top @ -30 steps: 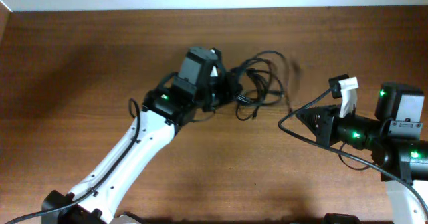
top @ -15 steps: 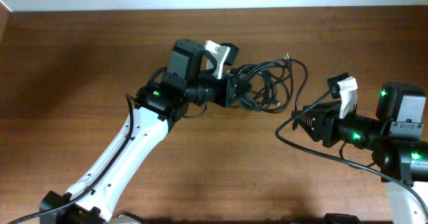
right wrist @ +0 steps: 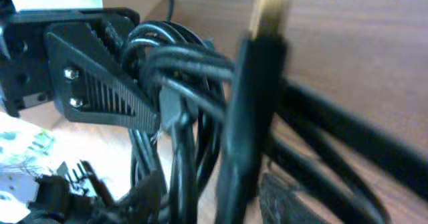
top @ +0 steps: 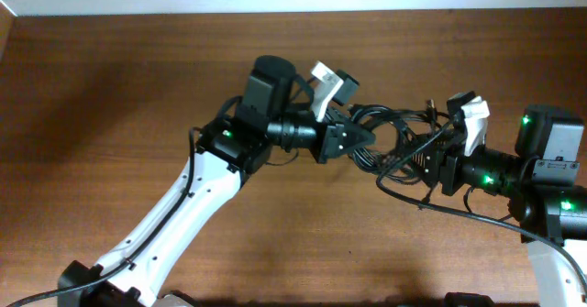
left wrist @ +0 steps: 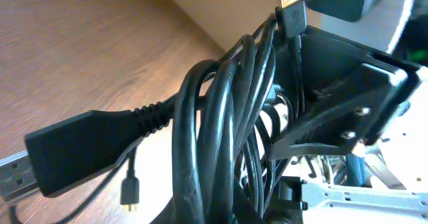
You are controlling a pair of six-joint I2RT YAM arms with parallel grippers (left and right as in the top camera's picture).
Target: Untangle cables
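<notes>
**A:** Why are the cables (top: 393, 135) up in the air and not lying on the table (top: 110, 87)?

**B:** The left claw (top: 359, 138) is clenched on them, at the left end of the bundle. I judge that it holds them off the wood so the loops can hang loose, and so the other arm can reach a strand from the side.

**A:** And the right claw (top: 431, 158)?

**B:** It faces the left one from the opposite side, and the cables are between the two. From overhead its tip touches the right side of the bundle, and some loops pass around it.

**A:** Does it grasp something?

**B:** Not yet, it is still closing. In both wrist views the strands fill the near field and hide where its pads would meet.

**A:** How does the tangle look?

**B:** Several loops lie tight side by side, almost upright in the left wrist view. A big plug (left wrist: 87, 147) sticks out to the left, a USB plug (left wrist: 291, 3) points up at the top, and a small plug (left wrist: 132, 192) hangs below. Which end belongs to which cord I cannot follow.

**A:** Why are the claws so near each other?

**B:** My guess is that one anchors the bundle while the other chooses a single loop or plug end to pull away. If it takes several strands together, the knot may only get tighter.
</notes>
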